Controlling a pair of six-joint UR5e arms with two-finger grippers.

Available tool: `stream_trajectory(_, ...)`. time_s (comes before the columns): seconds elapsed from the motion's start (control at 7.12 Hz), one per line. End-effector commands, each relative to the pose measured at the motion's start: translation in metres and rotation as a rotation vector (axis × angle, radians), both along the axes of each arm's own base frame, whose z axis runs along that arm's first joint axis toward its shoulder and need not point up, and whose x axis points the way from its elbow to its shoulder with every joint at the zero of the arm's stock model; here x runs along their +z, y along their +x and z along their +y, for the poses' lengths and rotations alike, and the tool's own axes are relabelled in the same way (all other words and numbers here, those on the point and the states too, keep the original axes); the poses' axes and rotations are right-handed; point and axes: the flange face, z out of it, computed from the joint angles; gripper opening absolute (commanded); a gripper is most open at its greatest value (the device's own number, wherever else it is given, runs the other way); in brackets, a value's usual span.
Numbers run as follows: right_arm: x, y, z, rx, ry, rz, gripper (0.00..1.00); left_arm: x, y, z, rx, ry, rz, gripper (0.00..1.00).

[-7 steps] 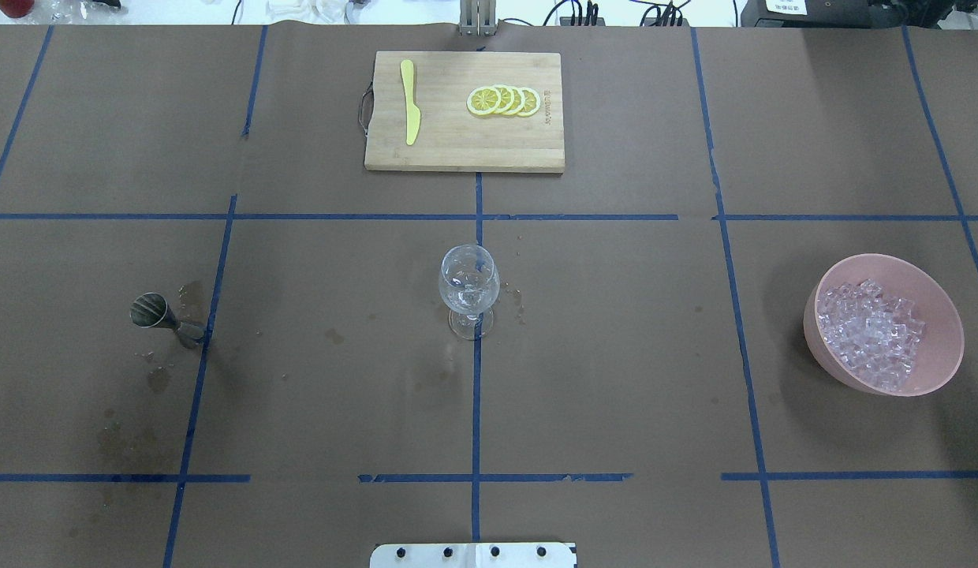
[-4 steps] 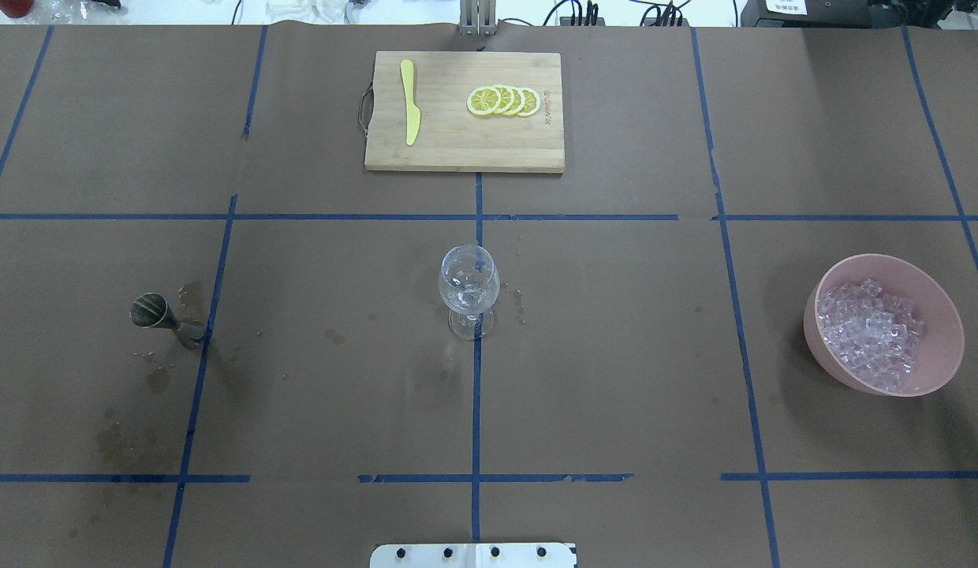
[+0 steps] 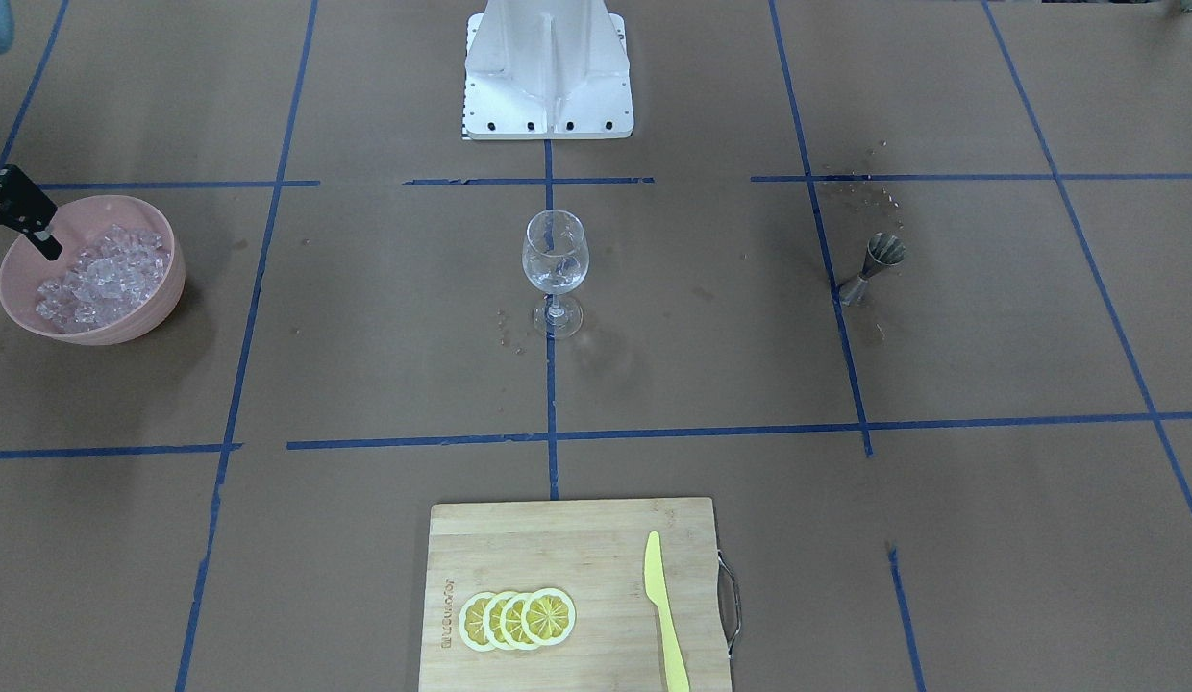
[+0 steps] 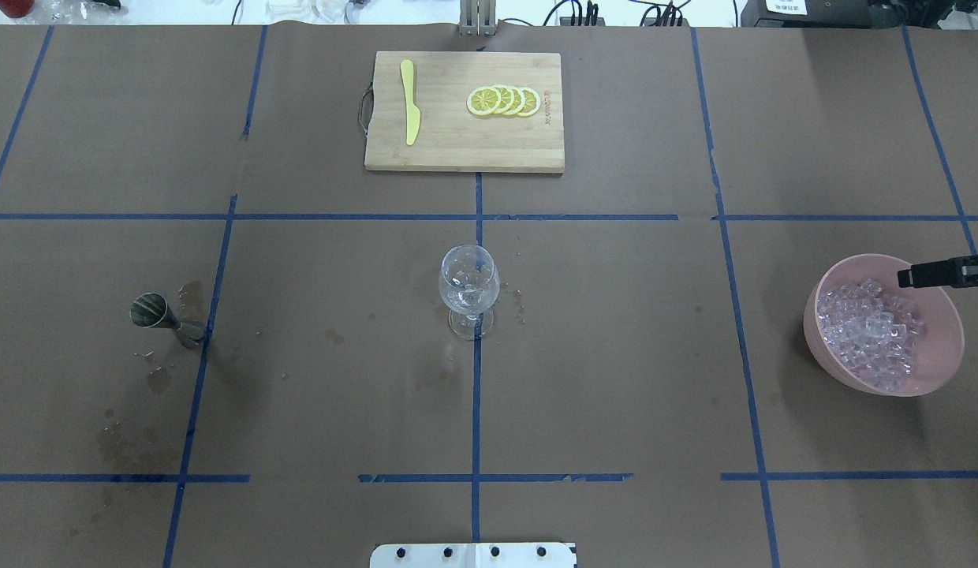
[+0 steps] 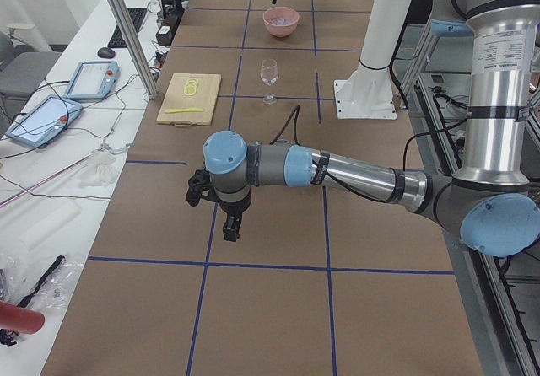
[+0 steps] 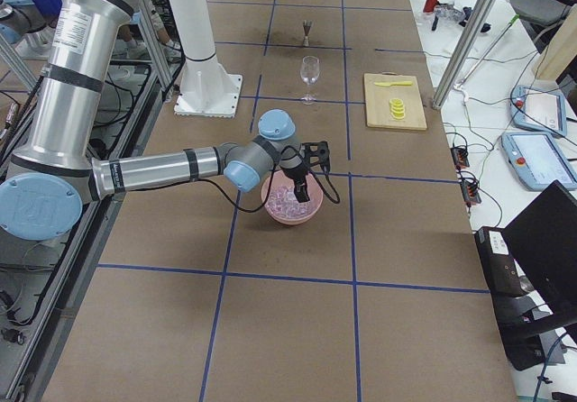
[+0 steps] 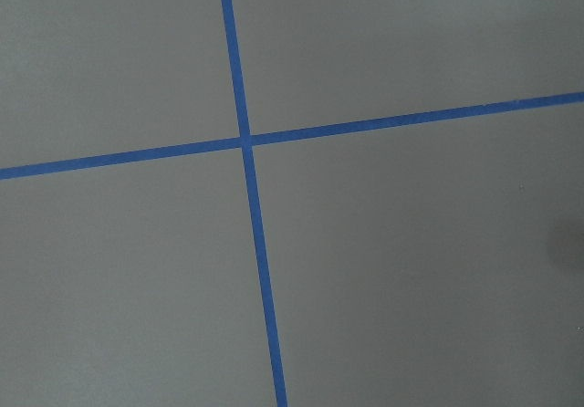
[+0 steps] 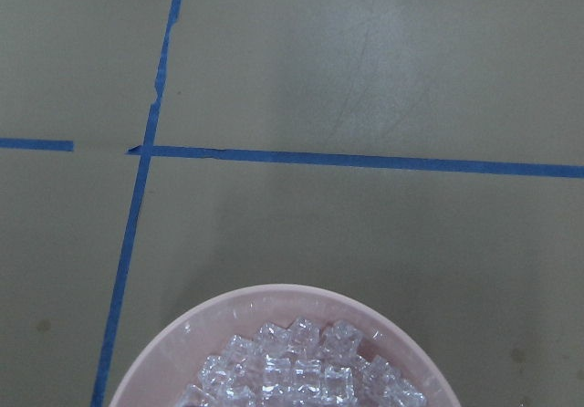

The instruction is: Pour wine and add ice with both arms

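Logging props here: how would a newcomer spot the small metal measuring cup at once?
From the wooden cutting board at the far edge of the table, come nearer to the central wine glass, then go to the robot's left. The jigger stands there by damp stains, alone in being dark metal and hourglass-shaped.

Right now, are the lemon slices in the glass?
No, the lemon slices lie in a row on the board, well apart from the glass.
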Motion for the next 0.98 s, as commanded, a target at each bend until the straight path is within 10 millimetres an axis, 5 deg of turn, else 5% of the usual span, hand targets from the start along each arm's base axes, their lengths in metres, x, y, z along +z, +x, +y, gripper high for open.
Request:
stream_trajectory(0.0,0.009,-0.03,0.016,-0.011,-0.017,0.023,0.85,-0.006,-0.001,0.001,-0.002,0.012,0.0,1.0)
stream_trajectory(0.56,0.027,-0.065,0.025,-0.018,-0.027,0.081,0.78,-0.008,-0.001,0.001,-0.002,0.016,0.0,1.0)
stream_trajectory(0.84,0.027,-0.069,0.027,-0.031,-0.026,0.081,0.64,-0.008,-0.001,0.001,-0.002,0.015,0.0,1.0)
